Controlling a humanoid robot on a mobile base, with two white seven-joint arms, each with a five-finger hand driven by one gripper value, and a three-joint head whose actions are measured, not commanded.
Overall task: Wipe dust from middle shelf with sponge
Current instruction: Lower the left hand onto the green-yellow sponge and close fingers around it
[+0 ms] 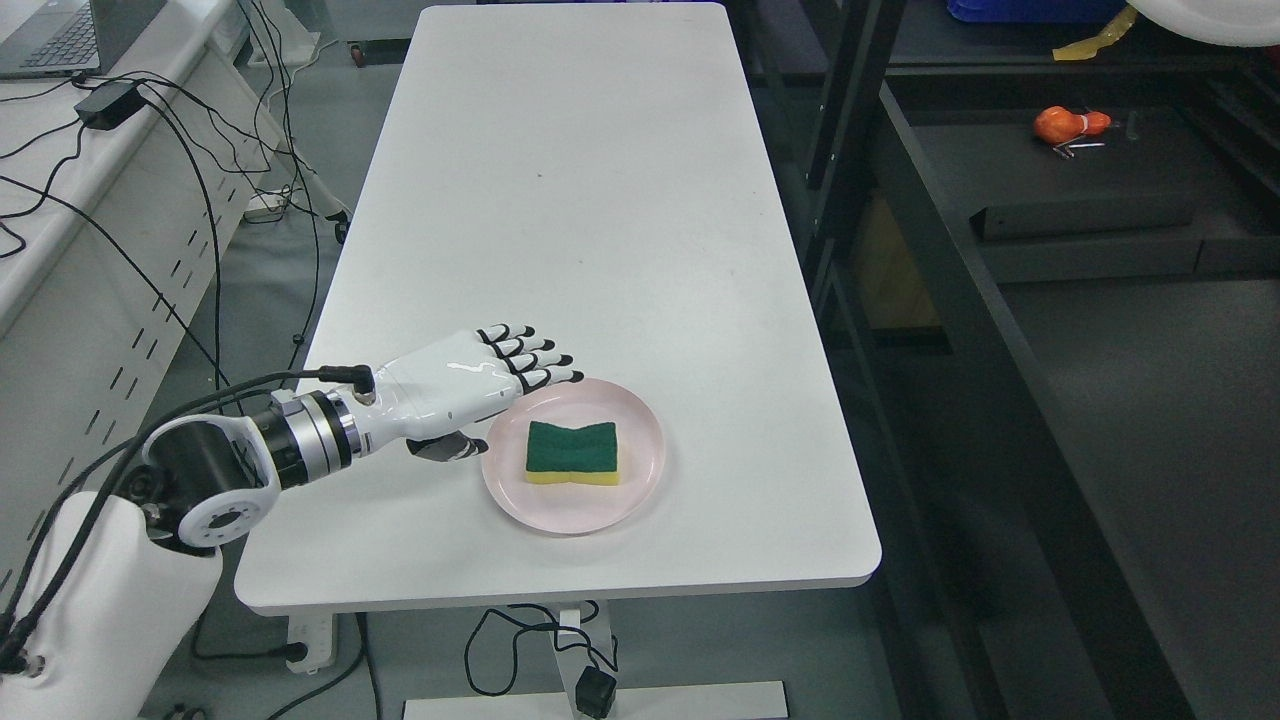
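Green-topped sponge [572, 452] on plate [640, 490], near surface's [560, 200] front edge; long axis parallel to that edge; just right of left hand [470, 385], fingers extended, empty.

Glossy white shell on the left hand [470, 385], black joints and fingertips on white fingers [530, 360]; ribbed silver wrist ring; black elbow joint; white forearm; black cables alongside.

Bright, even overhead light washes the white table [600, 200], shadows soft, focus sharp, dark shelving [1050, 250] dim at right.
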